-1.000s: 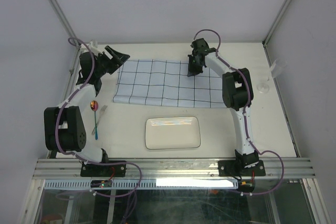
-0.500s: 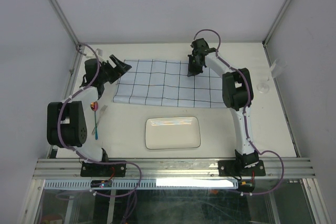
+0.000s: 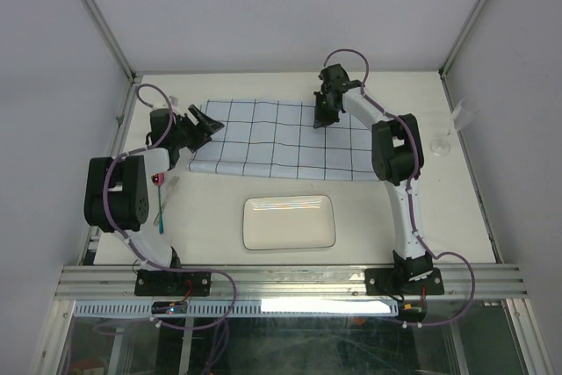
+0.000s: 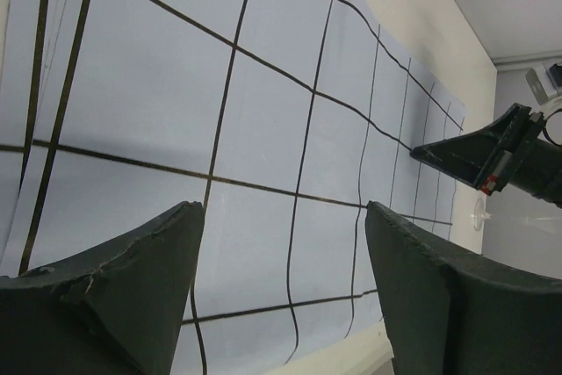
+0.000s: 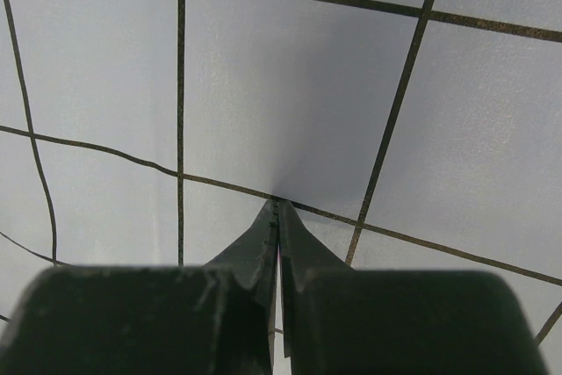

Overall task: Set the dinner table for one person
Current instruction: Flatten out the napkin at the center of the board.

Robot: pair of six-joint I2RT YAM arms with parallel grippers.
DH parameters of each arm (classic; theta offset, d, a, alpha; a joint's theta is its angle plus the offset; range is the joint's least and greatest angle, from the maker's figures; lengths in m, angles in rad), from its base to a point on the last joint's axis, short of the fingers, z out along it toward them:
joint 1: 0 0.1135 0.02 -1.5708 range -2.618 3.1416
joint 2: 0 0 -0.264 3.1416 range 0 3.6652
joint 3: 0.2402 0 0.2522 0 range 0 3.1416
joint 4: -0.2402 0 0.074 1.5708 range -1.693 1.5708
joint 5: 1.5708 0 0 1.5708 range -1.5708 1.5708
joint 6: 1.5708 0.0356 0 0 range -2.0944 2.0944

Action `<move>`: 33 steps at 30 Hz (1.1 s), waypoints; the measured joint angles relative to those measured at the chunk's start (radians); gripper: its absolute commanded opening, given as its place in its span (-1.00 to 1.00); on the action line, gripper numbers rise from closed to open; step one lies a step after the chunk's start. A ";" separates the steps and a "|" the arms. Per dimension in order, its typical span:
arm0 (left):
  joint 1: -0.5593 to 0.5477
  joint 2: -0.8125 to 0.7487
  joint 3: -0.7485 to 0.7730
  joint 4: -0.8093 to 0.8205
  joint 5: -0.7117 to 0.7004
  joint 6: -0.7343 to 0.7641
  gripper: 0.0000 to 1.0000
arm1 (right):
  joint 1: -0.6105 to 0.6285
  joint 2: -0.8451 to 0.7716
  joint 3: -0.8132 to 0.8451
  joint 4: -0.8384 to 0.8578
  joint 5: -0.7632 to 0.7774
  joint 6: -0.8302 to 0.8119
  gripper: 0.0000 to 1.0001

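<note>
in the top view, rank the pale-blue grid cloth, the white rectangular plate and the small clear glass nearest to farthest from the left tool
1. pale-blue cloth with dark grid lines: directly beneath the left tool, which hangs over its left edge
2. white rectangular plate: toward the arm bases, in the middle
3. small clear glass: far across, on the right side

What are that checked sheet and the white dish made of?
The sheet looks like thin matte fabric: its grid lines waver instead of running straight. The dish is smooth and glossy, with light glinting on it; glazed ceramic or hard plastic, I can't tell which.
</note>
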 measured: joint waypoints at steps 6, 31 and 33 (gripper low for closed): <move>0.000 -0.129 -0.080 -0.057 -0.028 0.014 0.54 | 0.000 0.000 0.000 0.000 0.000 0.001 -1.00; -0.126 -0.425 -0.323 -0.255 -0.117 0.013 0.61 | 0.000 0.000 0.002 -0.003 0.010 0.010 -1.00; -0.125 -0.449 -0.346 -0.266 -0.135 0.013 0.61 | 0.000 0.000 0.002 -0.003 0.012 0.010 -1.00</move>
